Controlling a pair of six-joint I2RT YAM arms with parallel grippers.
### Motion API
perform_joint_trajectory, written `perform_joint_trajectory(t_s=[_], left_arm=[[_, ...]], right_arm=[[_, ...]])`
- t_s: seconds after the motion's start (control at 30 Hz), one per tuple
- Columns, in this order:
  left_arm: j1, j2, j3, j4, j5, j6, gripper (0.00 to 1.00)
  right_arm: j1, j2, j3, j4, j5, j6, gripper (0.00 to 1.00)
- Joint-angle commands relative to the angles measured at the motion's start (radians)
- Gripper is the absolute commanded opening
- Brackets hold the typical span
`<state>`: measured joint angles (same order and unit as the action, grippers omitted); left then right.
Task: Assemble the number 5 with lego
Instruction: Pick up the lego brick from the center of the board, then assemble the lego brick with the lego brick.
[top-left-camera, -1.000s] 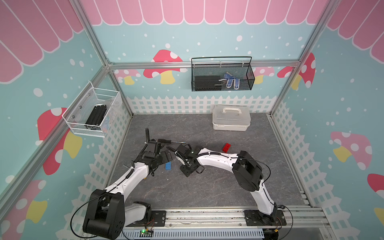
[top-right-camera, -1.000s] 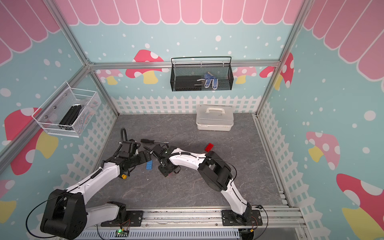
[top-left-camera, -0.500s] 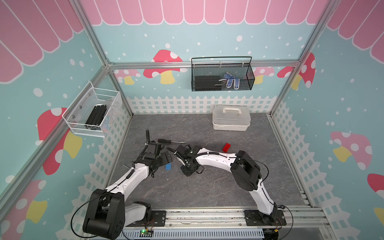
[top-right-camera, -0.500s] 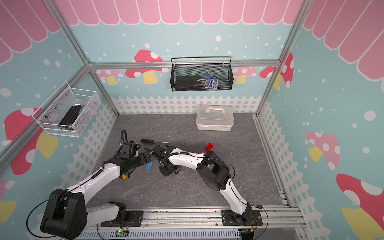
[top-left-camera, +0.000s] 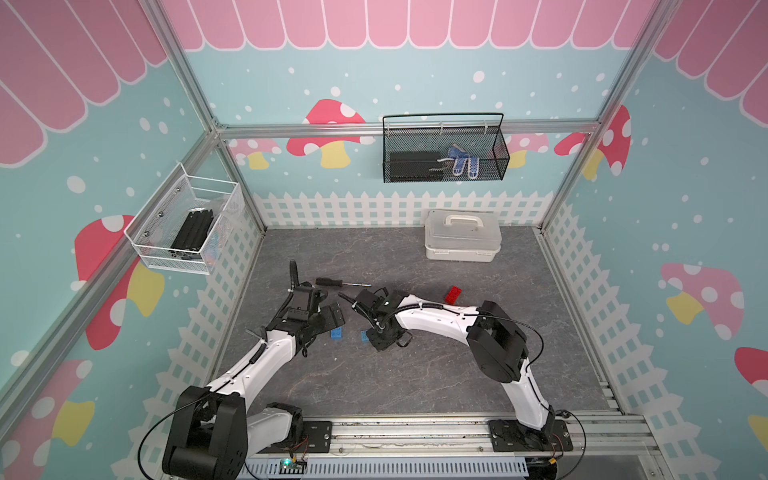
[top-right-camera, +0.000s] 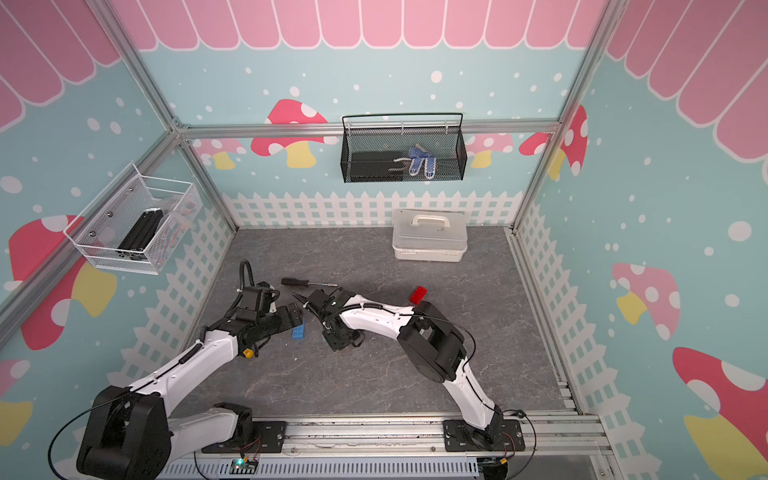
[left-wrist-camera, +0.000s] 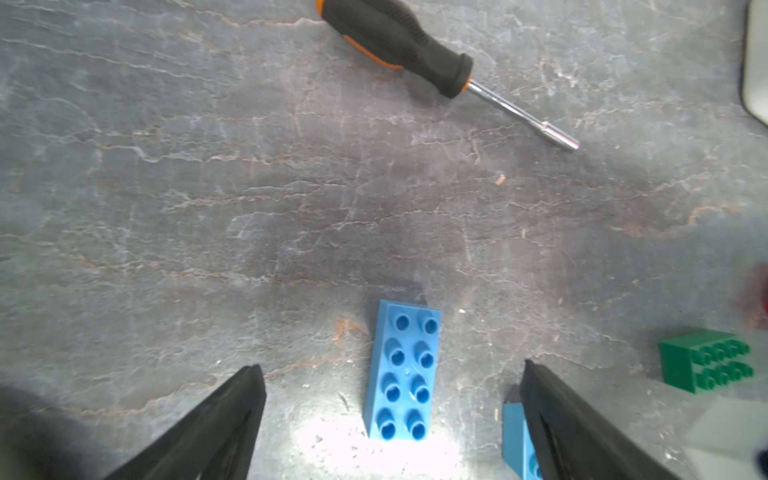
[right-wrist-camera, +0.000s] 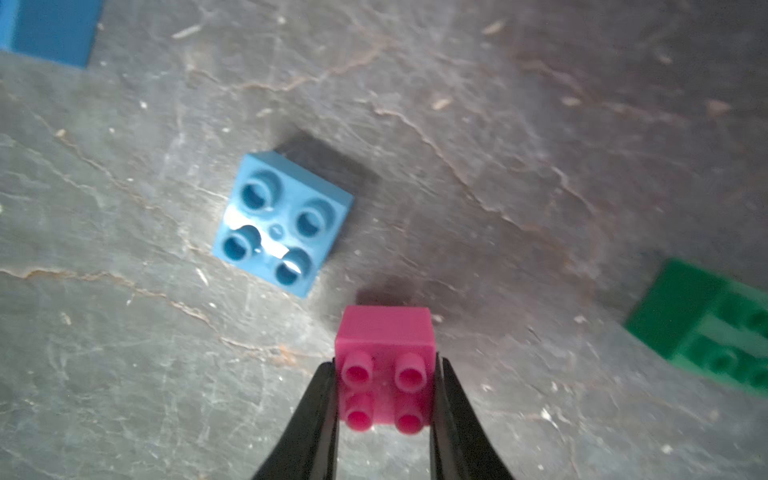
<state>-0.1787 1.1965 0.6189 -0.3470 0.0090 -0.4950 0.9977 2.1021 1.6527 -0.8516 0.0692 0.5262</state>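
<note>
In the right wrist view my right gripper (right-wrist-camera: 386, 362) is shut on the small pink brick (right-wrist-camera: 386, 370), one finger on each side, low over the grey mat. The small blue brick (right-wrist-camera: 282, 224) lies just beyond it, studs up, and the green brick (right-wrist-camera: 715, 328) lies off to one side. My left gripper (left-wrist-camera: 391, 365) is open, its fingers straddling the long blue brick (left-wrist-camera: 403, 374) without touching it. In both top views the two grippers are close together at mid-left, with the long blue brick (top-left-camera: 336, 333) under the left one. The red brick (top-left-camera: 453, 294) lies apart, behind the right arm.
A black-handled screwdriver (top-left-camera: 332, 283) lies on the mat just behind the grippers. A white lidded box (top-left-camera: 462, 241) stands at the back. A black wire basket (top-left-camera: 444, 149) hangs on the back wall and a white one (top-left-camera: 187, 226) on the left wall.
My right gripper has closed onto the pink brick. The left gripper has stayed open over the long blue brick, hardly moving.
</note>
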Motion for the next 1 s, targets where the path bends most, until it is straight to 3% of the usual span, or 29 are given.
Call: perform_joint_trajectory(t_s=[0.0,0.33,0.53,0.97], left_arm=[[-0.019,-0.008,0.0,0.019,0.048,-0.026,0.98],[-0.207,0.142,0.151,0.012,0.084,-0.028,0.94],[-0.268,0.235,0.219,0.034,0.12,-0.045,0.92],[-0.32,0.324,0.257,0.052,0.204,-0.05,0.91]], right_arm=[[-0.045,-0.121,-0.036,-0.042,0.056,0.093,0.04],[-0.224,-0.254,-0.133,-0.098,0.058,0.098,0.03],[-0.278,-0.211,-0.107,-0.112,0.064,0.076,0.03],[-0.287,-0.072,-0.014,-0.115,0.044,0.044,0.03]])
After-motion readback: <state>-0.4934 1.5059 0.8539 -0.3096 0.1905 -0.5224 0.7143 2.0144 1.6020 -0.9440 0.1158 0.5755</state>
